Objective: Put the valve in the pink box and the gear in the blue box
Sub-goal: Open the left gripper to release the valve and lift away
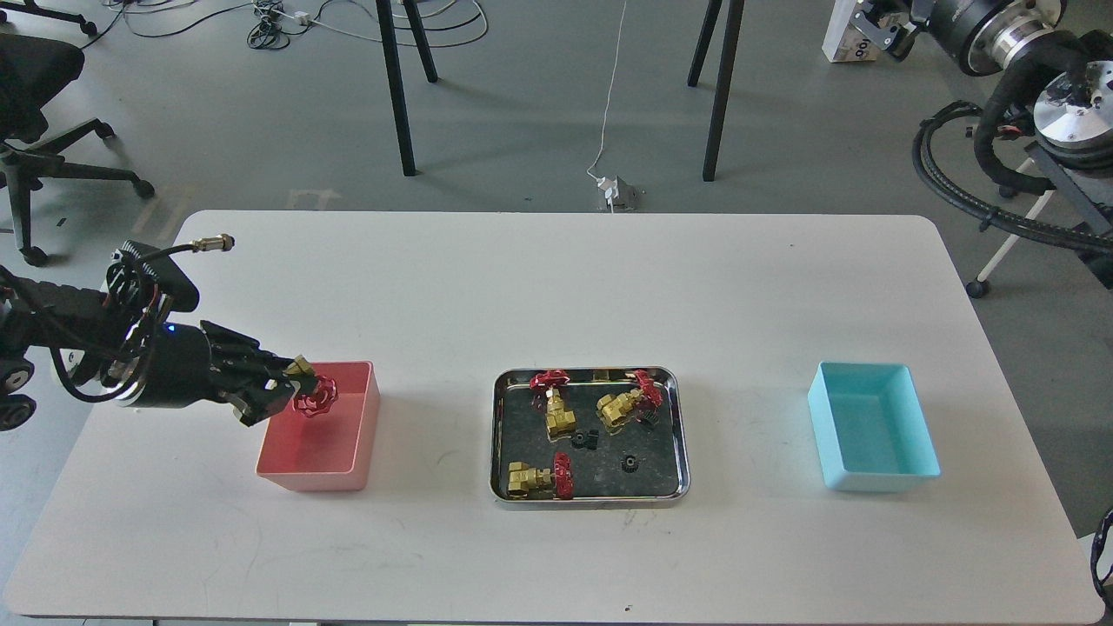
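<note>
My left gripper [283, 384] is shut on a brass valve with a red handwheel [313, 395] and holds it over the left part of the pink box [348, 465]. Three more valves lie in the steel tray [683, 435]: one at the back left [554, 404], one at the back right [628, 402], one at the front left [537, 477]. Small black gears [583, 440] [626, 462] lie among them. The blue box [874, 476] stands at the right with nothing in it. My right arm [983, 26] is high at the top right; its gripper is partly out of view.
A black office chair [35, 96] stands at the far left behind the table. Table legs [396, 87] and cables are on the floor beyond. A white carton [848, 39] stands at the top right. Black hoses [983, 200] hang right of the table.
</note>
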Motion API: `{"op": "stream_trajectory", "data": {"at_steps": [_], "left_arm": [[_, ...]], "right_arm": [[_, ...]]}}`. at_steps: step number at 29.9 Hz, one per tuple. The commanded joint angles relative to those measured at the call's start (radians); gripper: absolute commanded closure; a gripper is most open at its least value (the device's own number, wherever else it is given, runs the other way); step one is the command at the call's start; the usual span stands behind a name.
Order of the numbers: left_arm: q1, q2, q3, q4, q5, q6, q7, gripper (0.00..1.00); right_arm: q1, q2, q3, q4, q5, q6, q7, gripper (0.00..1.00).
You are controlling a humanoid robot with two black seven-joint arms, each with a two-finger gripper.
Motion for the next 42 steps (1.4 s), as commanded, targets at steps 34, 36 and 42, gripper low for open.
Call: {"op": "stream_trajectory", "data": {"at_steps": [34,36,42], "left_arm": [[0.192,-0.025,-0.396,0.154,-0.032,-0.083,0.000,0.33],[0.201,0.043,-0.560,0.091,-0.075,-0.155,0.000,0.33],[0.265,0.114,-0.941,-0.131,-0.522,-0.391,0.000,0.30]], "right_arm": [[-0.044,-0.011,-0.118,0.080,-0.283,0.125,-0.012,0.00],[-0.033,-0.011,-0.220,0.108,-0.525,0.243,-0.029,0.00],[0.034,0.003,-0.489,0.158,-1.134,0.438,-0.032,0.00]]}}
